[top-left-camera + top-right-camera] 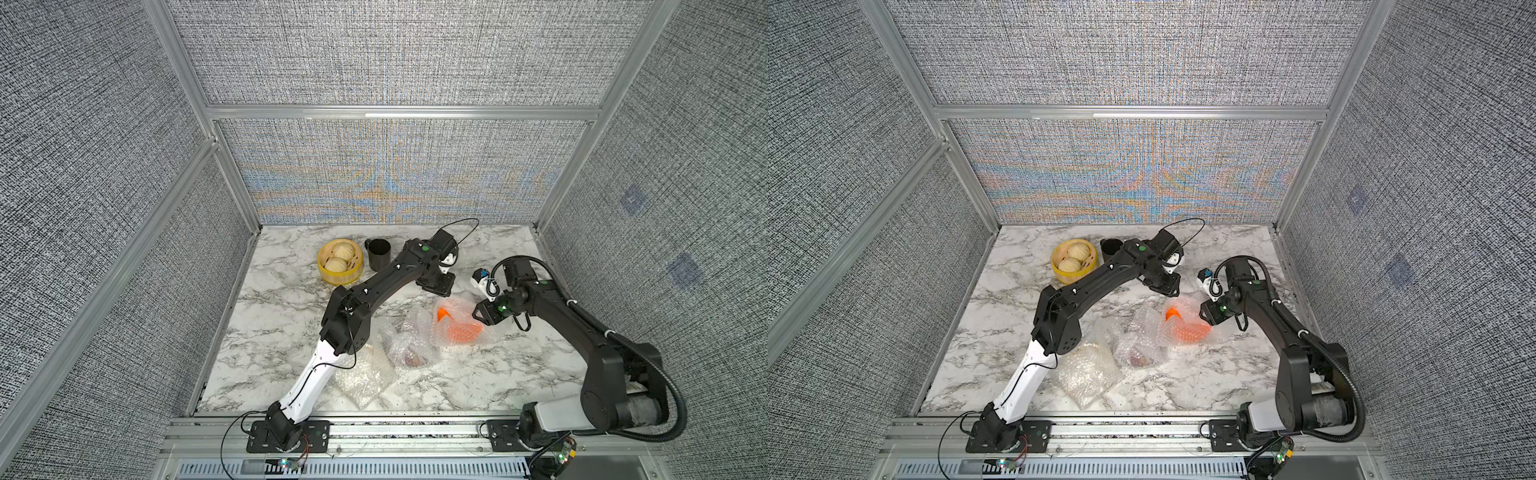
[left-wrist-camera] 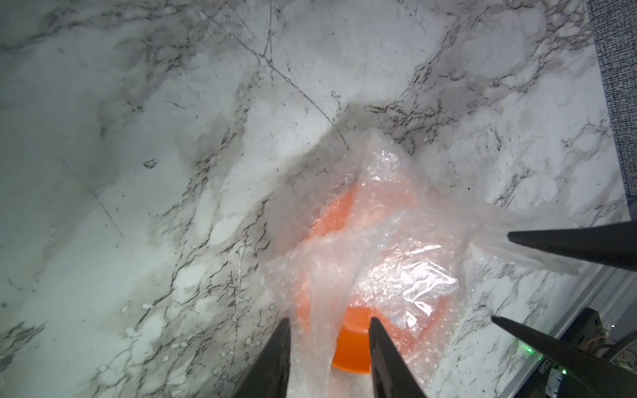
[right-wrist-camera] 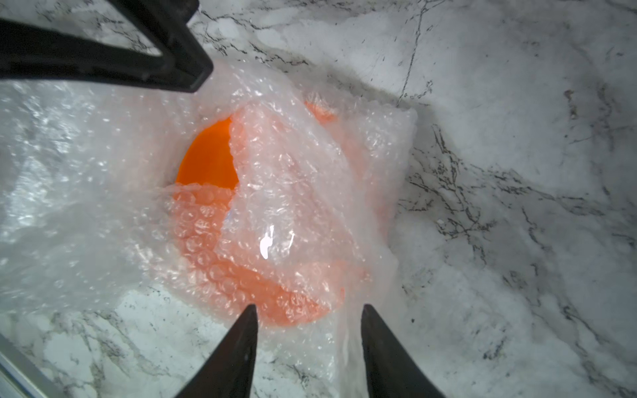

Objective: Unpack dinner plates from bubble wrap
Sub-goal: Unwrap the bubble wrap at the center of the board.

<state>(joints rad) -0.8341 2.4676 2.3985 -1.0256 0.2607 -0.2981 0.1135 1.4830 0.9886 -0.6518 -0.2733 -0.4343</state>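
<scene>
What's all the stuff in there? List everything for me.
orange plate: one, bright orange, right of centre, partly unwrapped
bubble wrap: three whitish bundles: round the orange plate, mid-table over something dark reddish, front left of centre
steamer basket: one, yellow, back left
buns: two, pale, in the basket
cup: one, black, beside the basket
table: white marble
left gripper: black, open, over the orange plate
right gripper: black, open, at the wrap's right edge
</scene>
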